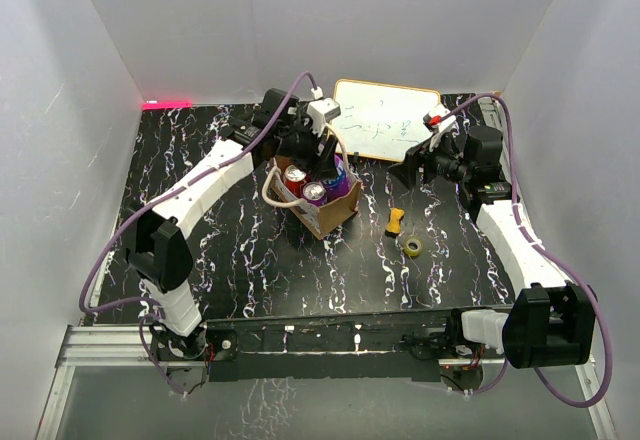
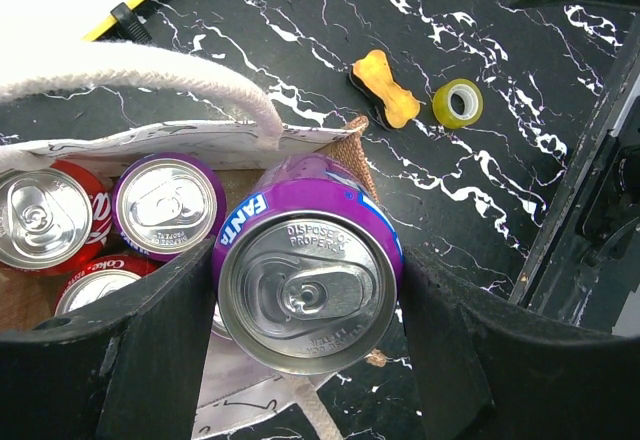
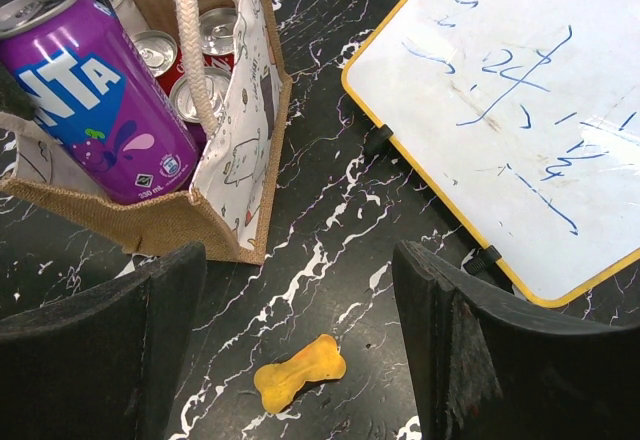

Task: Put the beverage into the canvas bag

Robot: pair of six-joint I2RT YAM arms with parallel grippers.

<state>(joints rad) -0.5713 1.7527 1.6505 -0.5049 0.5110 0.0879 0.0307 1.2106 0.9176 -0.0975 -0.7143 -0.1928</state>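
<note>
left claw is clamped across the smooth sides of the purple aluminium Fanta can | can is judged full, heavy, rigid, slippery | it is sunk partway, tilted, in a corner of the tan canvas bag | right claw is spread open, empty

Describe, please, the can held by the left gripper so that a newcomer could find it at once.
On the black marbled table, find the canvas bag left of the whiteboard. Several cans sit low inside it; the purple Fanta can rises at the bag's corner, clamped by the left gripper. It alone sticks up above the rim, showing its label.
</note>
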